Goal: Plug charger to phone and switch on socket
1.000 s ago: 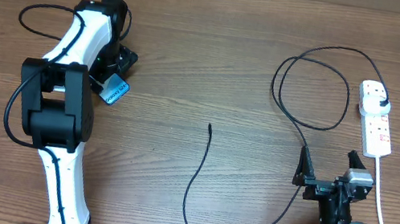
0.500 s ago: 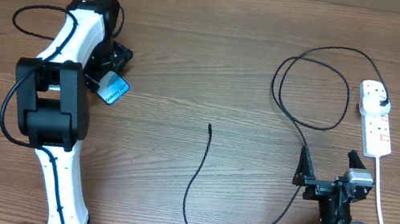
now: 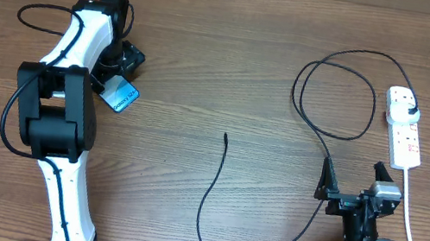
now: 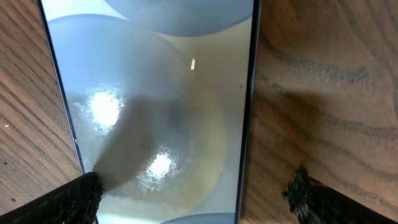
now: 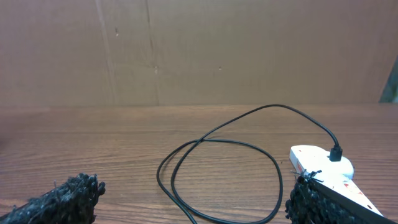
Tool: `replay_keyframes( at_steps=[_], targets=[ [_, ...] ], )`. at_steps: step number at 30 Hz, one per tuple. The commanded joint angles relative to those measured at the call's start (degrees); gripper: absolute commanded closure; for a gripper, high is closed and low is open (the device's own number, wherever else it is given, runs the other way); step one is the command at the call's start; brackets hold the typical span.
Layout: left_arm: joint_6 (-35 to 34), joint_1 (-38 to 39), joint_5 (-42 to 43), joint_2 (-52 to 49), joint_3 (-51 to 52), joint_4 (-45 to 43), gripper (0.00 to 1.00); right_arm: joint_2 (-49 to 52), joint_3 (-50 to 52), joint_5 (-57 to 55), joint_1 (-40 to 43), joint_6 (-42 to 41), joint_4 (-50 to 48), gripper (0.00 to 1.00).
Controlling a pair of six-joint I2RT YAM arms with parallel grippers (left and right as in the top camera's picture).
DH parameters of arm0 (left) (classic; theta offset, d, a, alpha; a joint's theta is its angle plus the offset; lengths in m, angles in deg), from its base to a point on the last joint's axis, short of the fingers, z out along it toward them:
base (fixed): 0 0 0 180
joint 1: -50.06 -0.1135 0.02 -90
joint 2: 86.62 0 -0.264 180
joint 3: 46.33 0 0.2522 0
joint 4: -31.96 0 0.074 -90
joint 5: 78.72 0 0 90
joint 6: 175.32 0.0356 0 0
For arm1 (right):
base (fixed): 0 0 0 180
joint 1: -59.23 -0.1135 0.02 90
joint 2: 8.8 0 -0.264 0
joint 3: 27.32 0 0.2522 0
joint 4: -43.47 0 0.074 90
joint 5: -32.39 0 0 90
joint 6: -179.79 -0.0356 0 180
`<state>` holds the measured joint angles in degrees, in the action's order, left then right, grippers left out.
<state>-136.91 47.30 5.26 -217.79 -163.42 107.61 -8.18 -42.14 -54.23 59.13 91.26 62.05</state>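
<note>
The phone (image 3: pixel 123 97), with its light blue screen up, lies at the left of the table and is partly covered by my left gripper (image 3: pixel 119 78). In the left wrist view the phone (image 4: pixel 155 93) fills only part of the frame. My left gripper (image 4: pixel 196 186) is open around it, the left finger at its edge and the right finger clear of it. The charger cable (image 3: pixel 202 206) lies loose, its free tip mid-table. It loops (image 5: pixel 200 140) to a black plug (image 3: pixel 410 106) seated in the socket (image 3: pixel 407 140). My right gripper (image 3: pixel 354 181) is open and empty, just left of the socket (image 5: pixel 317 163).
The socket's thick white cord (image 3: pixel 411 232) runs down the right side past my right arm. A brown wall (image 5: pixel 199 50) stands behind the table's far edge. The left arm's own black cable (image 3: pixel 35 16) loops at the far left.
My left arm has shifted slightly left over the phone. The phone, cable and right arm have not moved.
</note>
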Motion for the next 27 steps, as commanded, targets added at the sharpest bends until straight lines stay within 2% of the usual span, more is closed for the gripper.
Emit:
replay_keyframes(
  at_steps=[1,13,19,27],
  targets=[
    [2.10,-0.22,-0.13,-1.57,-0.74,0.98,0.00,-0.48,0.61,-0.74,-0.26,-0.13,-0.13,0.00],
    [-1.53,-0.22,-2.54,-1.55,-0.74,7.56,0.00,-0.48,0.61,-0.74,-0.26,-0.13,-0.15,0.00],
    [-1.25,-0.22,-6.25,-1.60,0.00,5.07,0.00,-0.48,0.59,-0.74,-0.26,-0.13,-0.13,0.00],
    [-1.11,-0.22,-6.16,-1.68,3.43,1.68,0.01,-0.48,0.59,-0.74,-0.26,-0.13,-0.13,0.00]
  ],
)
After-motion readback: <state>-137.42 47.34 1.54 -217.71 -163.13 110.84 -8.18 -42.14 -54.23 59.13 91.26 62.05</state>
